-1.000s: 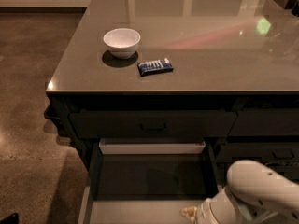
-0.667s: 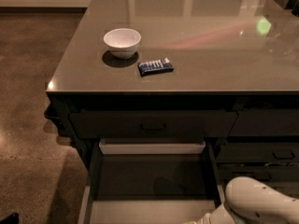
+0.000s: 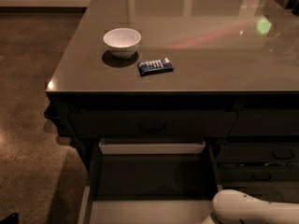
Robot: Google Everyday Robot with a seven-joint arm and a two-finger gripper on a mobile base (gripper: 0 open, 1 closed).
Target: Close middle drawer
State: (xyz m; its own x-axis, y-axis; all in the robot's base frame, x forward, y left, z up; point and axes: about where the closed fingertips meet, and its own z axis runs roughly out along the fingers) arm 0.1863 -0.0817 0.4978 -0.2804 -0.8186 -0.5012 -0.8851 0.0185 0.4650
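The middle drawer is pulled far out towards me under the counter. Its dark inside shows, with the white back panel at the far end and the pale grey floor at the frame's bottom edge. Its front and handle are below the frame, out of view. Only a white rounded part of my arm shows at the bottom right, beside the drawer's right side. The gripper itself is below the bottom edge, out of view.
The closed top drawer front with a small handle sits above the open drawer. Narrower dark drawers stand to the right. On the grey countertop are a white bowl and a blue packet. Brown floor lies to the left.
My arm has sunk lower and slightly to the left. The gripper, seen at the drawer's front right corner a second ago, has dropped out of the frame. The drawer looks unmoved.
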